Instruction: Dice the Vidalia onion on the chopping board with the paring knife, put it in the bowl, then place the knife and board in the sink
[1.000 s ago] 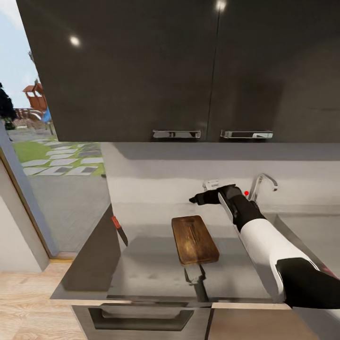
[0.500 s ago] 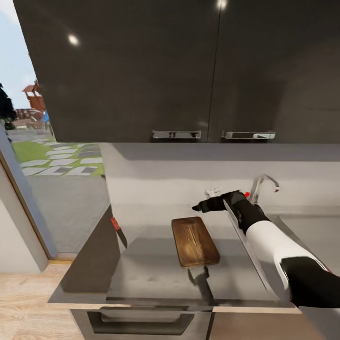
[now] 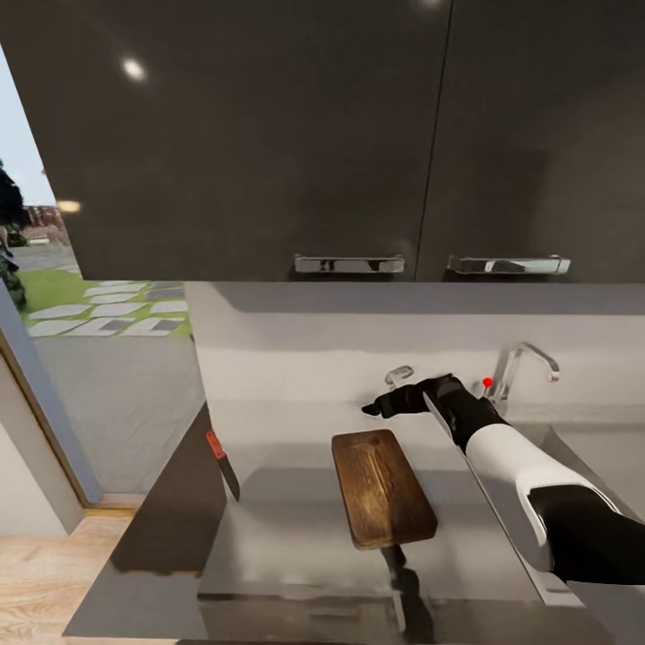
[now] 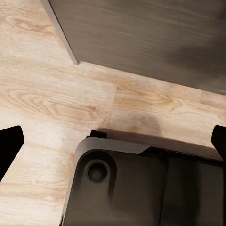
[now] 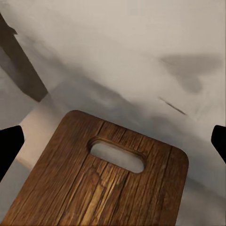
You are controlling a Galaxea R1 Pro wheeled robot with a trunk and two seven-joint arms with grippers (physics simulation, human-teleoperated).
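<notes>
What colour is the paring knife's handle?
Red; the paring knife shows best in the head view, lying left of the chopping board.

My right arm (image 3: 537,484) covers part of the sink (image 3: 600,448), and the chopping board (image 5: 99,188) runs off my wrist view.

A home kitchen is showing here: dark wall cabinets (image 3: 269,134) hanging over a grey countertop (image 3: 296,528), a chrome tap (image 3: 524,363), a chopping board (image 3: 381,488) and paring knife (image 3: 222,464) lying out
</notes>
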